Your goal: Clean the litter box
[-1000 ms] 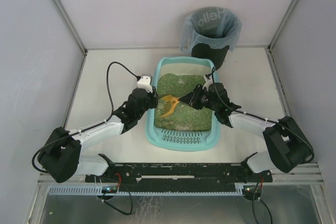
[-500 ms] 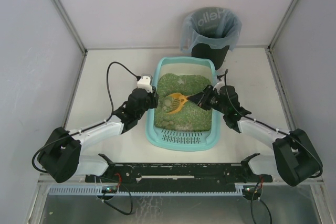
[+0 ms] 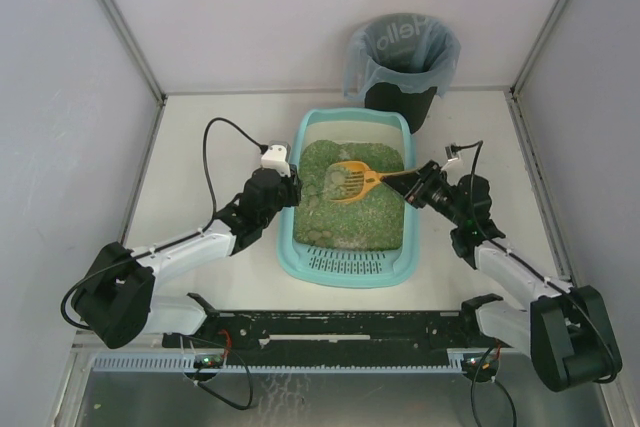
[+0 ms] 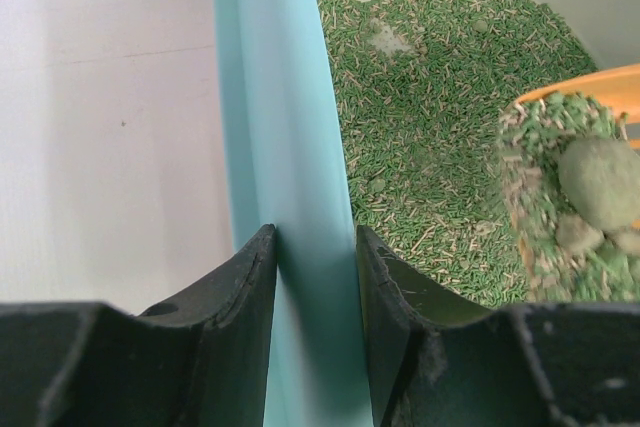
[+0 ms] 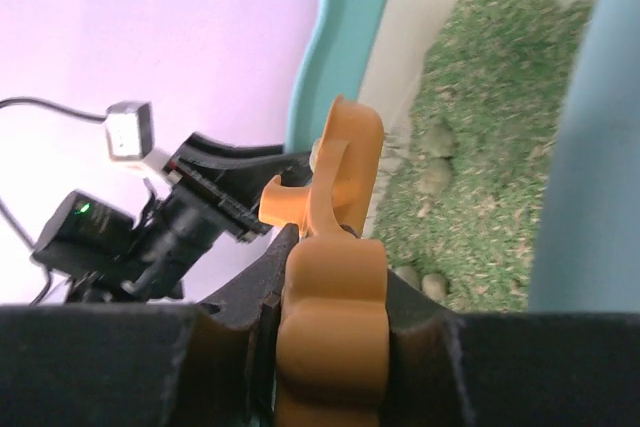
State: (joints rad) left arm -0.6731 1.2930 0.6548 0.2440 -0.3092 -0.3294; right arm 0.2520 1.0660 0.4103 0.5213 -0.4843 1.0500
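Risk: the loaded orange slotted plastic scoop (image 3: 348,180) could tilt en route to the round black bin (image 3: 402,57) at the table's back edge, spilling clumps (image 4: 600,182). Its handle is clamped in the right gripper (image 3: 418,180), at the right rim of the light-teal rectangular plastic litter box (image 3: 345,272), mid-table; the left gripper (image 4: 315,247) pinches its left wall.

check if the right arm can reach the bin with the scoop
Probably yes: the bin stands past the litter box, nothing between, and the right end effector holds the scoop lifted.
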